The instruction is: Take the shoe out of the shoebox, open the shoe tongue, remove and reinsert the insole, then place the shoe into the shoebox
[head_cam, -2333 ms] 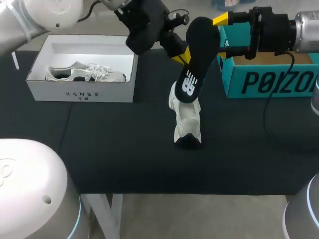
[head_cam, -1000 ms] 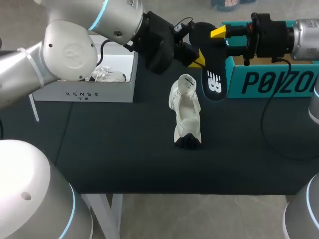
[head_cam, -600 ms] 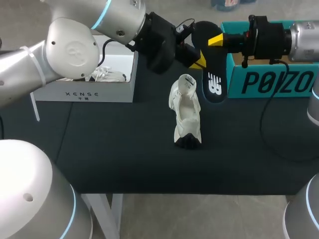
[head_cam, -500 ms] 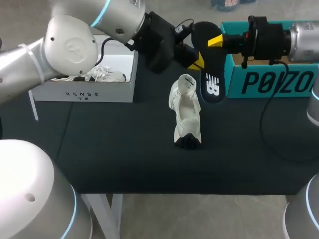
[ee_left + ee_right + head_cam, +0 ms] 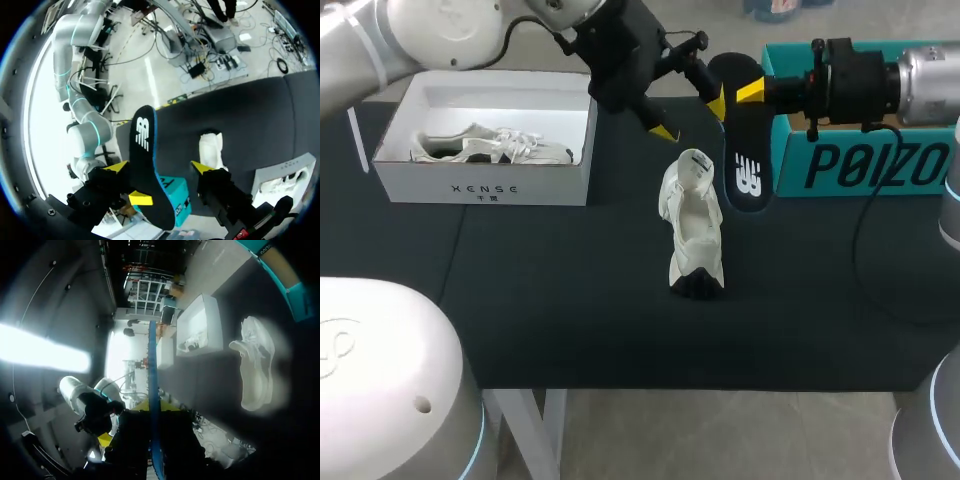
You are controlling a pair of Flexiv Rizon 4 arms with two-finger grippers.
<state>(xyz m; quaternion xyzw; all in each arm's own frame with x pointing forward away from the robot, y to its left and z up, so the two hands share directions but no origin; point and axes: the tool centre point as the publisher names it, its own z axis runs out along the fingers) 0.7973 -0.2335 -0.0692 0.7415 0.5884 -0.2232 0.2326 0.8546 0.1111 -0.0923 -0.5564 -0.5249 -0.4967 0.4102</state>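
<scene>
A black insole (image 5: 742, 150) hangs upright in front of the teal box, with my right gripper (image 5: 752, 91) shut on its upper end. My left gripper (image 5: 690, 116) is still opening just left of the insole. In the left wrist view the insole (image 5: 143, 150) stands between the open left gripper's (image 5: 159, 168) yellow tips. The right wrist view shows the insole (image 5: 152, 370) edge-on in the right gripper (image 5: 153, 407). The white shoe (image 5: 693, 228) lies on the dark table below the insole, toe towards the back; it also shows as the shoe (image 5: 212, 150) and the shoe (image 5: 256, 365).
A white shoebox (image 5: 485, 185) with another white shoe (image 5: 490, 146) inside stands at the back left. A teal box (image 5: 865, 155) stands at the back right, right behind the insole. The dark table (image 5: 570, 300) stretches in front of the shoe.
The right gripper shut on the insole's upper end. The left gripper then let go and is still opening. The shoe has not moved.
</scene>
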